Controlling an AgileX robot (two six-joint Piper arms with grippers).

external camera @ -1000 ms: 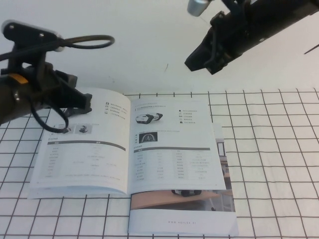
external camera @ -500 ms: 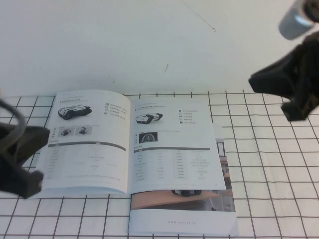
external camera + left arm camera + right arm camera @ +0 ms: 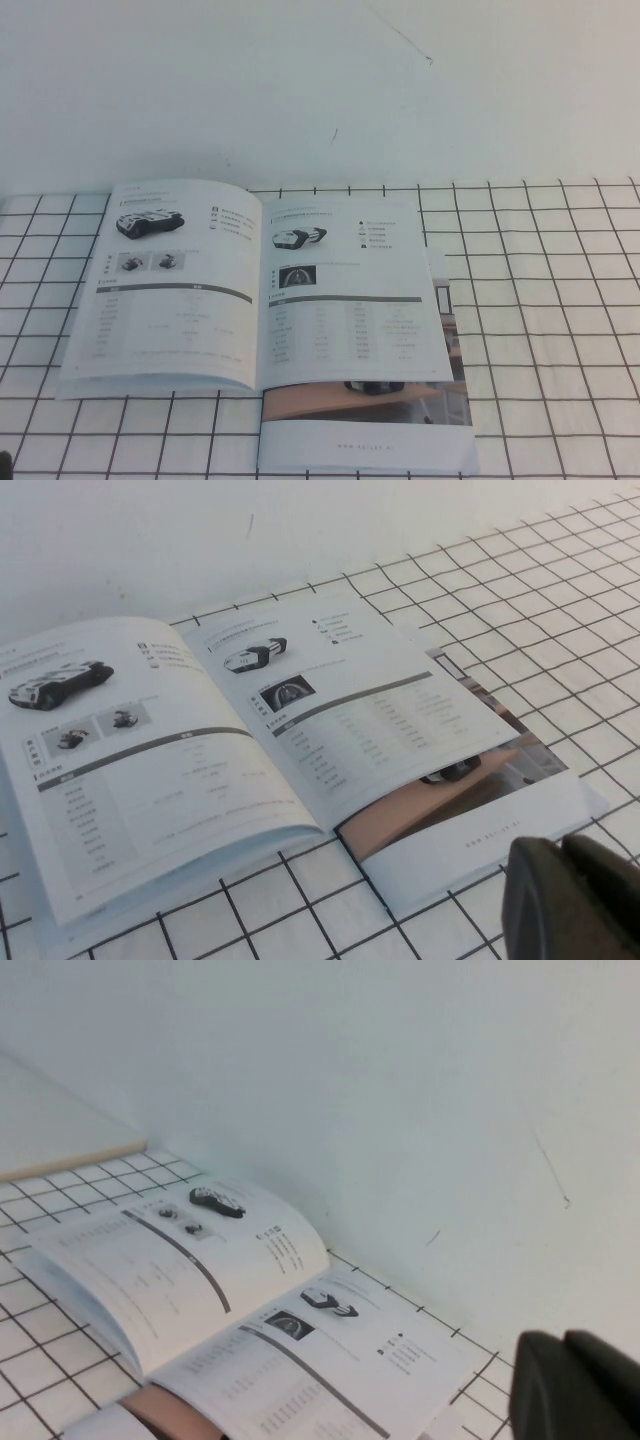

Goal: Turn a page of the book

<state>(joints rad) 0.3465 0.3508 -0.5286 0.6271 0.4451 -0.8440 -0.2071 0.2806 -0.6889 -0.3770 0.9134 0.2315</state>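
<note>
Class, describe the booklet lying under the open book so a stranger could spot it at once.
On the grid-lined cloth by the white wall lies the open book. Poking out beneath its near right corner is the booklet; unlike the book's white pages, it shows a wood-toned photo.

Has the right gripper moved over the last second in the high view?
Yes. It hung above the open book's far right corner, swung out past the right edge, and has now left the high view. Only its dark tip shows in the right wrist view.
</note>
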